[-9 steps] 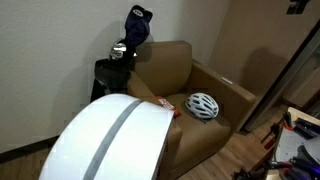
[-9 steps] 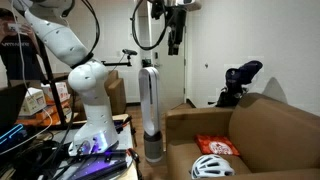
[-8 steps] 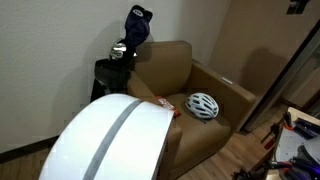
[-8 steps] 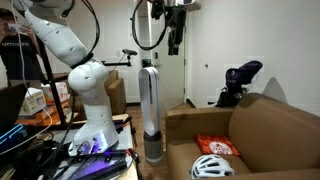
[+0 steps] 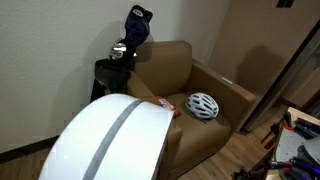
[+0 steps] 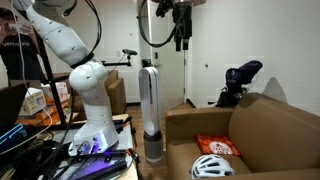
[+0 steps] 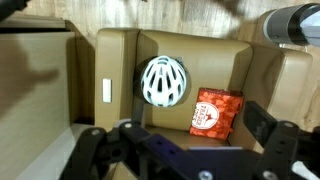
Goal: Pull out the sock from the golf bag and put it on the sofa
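The tan-brown sofa point(image 5: 195, 85) is a single armchair and shows in both exterior views point(image 6: 260, 135) and from above in the wrist view point(image 7: 120, 60). The black golf bag point(image 5: 112, 72) stands behind its arm, with silvery club heads point(image 5: 120, 48) and a dark blue head cover point(image 5: 138, 24) on top; it also shows in an exterior view point(image 6: 240, 84). No sock is visible. My gripper point(image 6: 181, 28) hangs high above the floor, apart from the bag. In the wrist view the gripper point(image 7: 185, 150) is open and empty over the seat.
A white bike helmet point(image 5: 203, 105) and a red packet point(image 7: 216, 113) lie on the seat. A large white domed object with a grey stripe point(image 5: 110, 140) fills the foreground. A tower fan point(image 6: 149, 110) stands beside the armchair. The robot base point(image 6: 90, 110) is among cluttered cables.
My gripper has shifted a little sideways, rightward in the view that shows the robot. Nothing else has moved.
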You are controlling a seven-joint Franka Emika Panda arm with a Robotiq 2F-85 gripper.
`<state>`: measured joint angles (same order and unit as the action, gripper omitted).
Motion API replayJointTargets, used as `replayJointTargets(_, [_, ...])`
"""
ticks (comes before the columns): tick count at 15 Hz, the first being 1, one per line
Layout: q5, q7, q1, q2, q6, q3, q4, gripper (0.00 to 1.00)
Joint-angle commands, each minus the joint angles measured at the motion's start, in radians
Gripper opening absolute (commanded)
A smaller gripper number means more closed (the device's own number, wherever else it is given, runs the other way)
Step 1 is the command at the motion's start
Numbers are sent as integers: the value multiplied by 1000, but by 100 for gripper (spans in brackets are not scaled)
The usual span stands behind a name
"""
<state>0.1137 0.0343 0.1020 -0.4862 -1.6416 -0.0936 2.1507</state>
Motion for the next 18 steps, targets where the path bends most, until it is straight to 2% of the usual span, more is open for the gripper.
replayJointTargets(1, [-10, 66, -40, 145, -41, 0, -151, 100])
replayJointTargets(6, [-34, 236, -100, 354, -116, 7, -357, 100])
replayJointTargets(13, [-67, 362, -131, 620, -145, 83, -603, 100])
replayJointTargets(16, [-59, 362, -124, 698, -129, 108, -664, 100])
replayJointTargets(17, [-35, 318, -127, 644, -143, 110, -603, 100])
replayJointTargets(18, [-34, 318, -127, 669, -142, 114, -621, 100])
